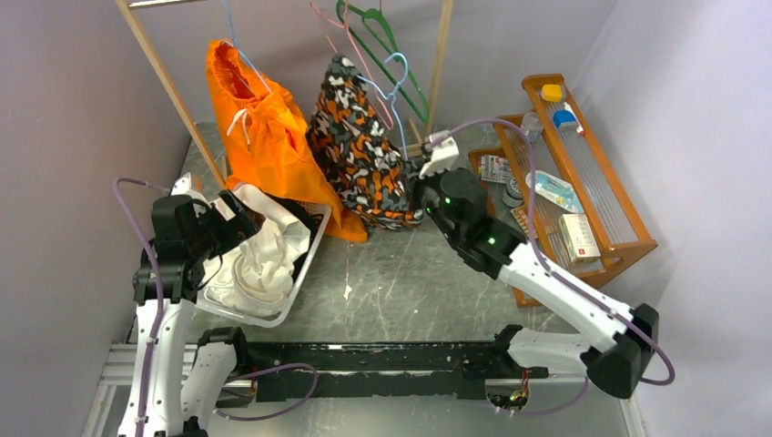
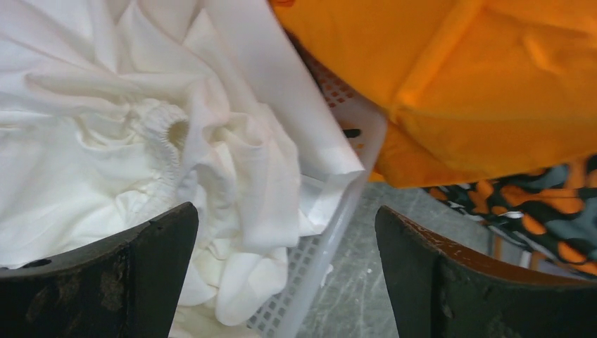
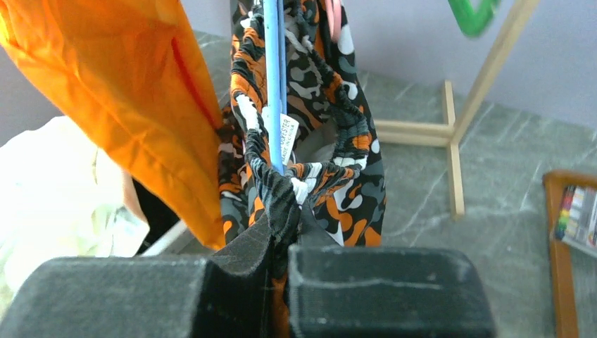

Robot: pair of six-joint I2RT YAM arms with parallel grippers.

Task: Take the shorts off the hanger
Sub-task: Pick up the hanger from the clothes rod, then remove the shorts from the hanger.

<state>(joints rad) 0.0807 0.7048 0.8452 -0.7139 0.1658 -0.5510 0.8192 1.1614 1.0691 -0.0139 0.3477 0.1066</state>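
- Top view: the orange shorts (image 1: 264, 137) are seen in the upper left of the frame, hung by the waist on a thin hanger (image 1: 231, 36). Their long axis runs from the waist at the top down and to the right, to a hem that rests by the basket (image 1: 305, 264).
- Top view: the left gripper (image 1: 235, 208) is held over the basket, just left of that hem. The right gripper (image 1: 421, 187) is set against the patterned garment (image 1: 364, 155), which hangs between it and the shorts. The left arm is therefore judged the nearer one.
- Left wrist view: the jaws are spread wide with nothing between the fingers (image 2: 141, 274). White cloth (image 2: 105, 127) is seen below them in the basket. The orange shorts (image 2: 457, 84) fill the upper right of the frame, beyond and to the right of the gap, so a reach forward and rightward is judged necessary.
- Right wrist view: the jaws of the right gripper (image 3: 281, 282) are pressed together on the gathered waistband of the patterned garment (image 3: 352, 190), below its blue bar (image 3: 272, 84). The orange shorts (image 3: 134, 98) are seen to the upper left, untouched by this gripper.
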